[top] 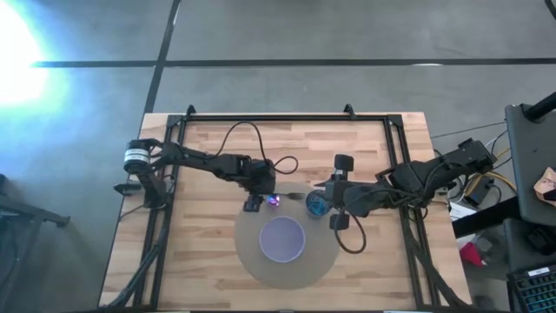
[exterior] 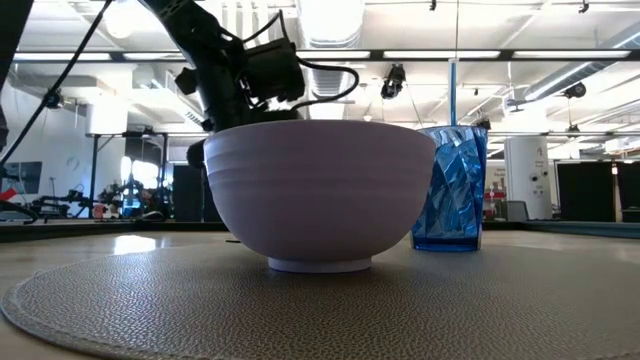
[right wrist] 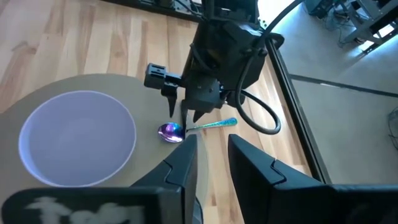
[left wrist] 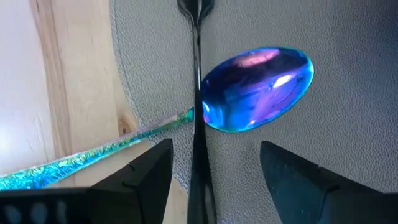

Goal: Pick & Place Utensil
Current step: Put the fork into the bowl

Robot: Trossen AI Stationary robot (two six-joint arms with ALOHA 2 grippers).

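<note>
Lavender ceramic, or something like it, is nearest to me: the bowl [exterior: 318,195] stands in the middle of the round grey placemat [top: 252,261], which lies at the near edge of the wooden table [top: 200,252]. Behind the bowl, at the far rim of the placemat, I see the blue faceted cup [exterior: 449,190], upright.

Also at this far rim lies the spoon [left wrist: 255,90]. Its shiny blue-violet head rests on the placemat and its thin handle goes out over the rim onto the bare wood. The left gripper [top: 260,203] hangs just above it, fingers partly apart and holding nothing; one finger is on each side of the place where head and handle meet.

The spoon looks to me like polished metal: stiff, light, not fragile, but slippery, and it lies almost flat. I think the head is a poor place to grip, because the curved glossy surface can slide out. The narrow neck or the handle close to it seems better, pinched across its width, with the fingertips pressed down to the surface.

The right gripper [top: 333,193] waits beside the cup, near the table's middle, fingers a little apart with nothing between them.
</note>
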